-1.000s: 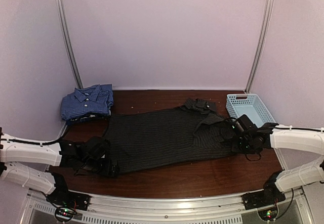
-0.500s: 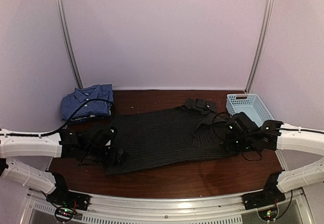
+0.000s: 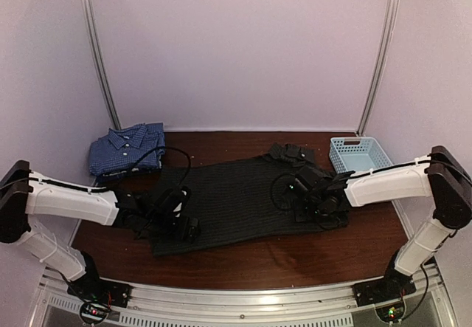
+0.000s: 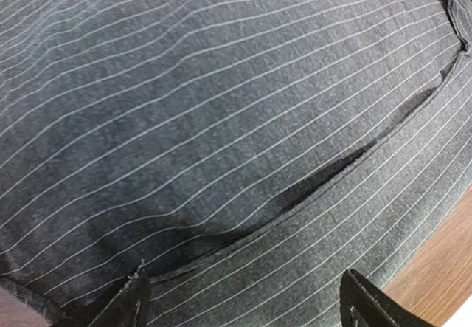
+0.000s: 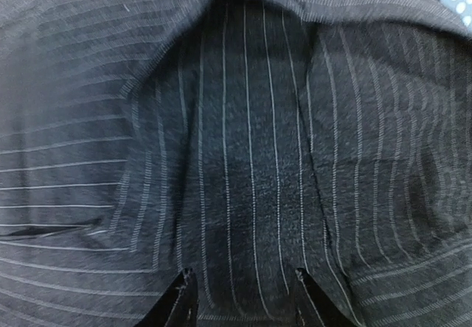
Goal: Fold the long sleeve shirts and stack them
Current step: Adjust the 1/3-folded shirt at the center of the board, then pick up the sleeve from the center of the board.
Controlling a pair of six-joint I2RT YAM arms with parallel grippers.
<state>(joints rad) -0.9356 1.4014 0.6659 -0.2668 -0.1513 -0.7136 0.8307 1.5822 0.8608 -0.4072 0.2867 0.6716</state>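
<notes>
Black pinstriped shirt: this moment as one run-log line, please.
black shirt: lying flat mid-table | left gripper: open over its left end | right gripper: open over its right end | blue shirt: folded, back left
</notes>
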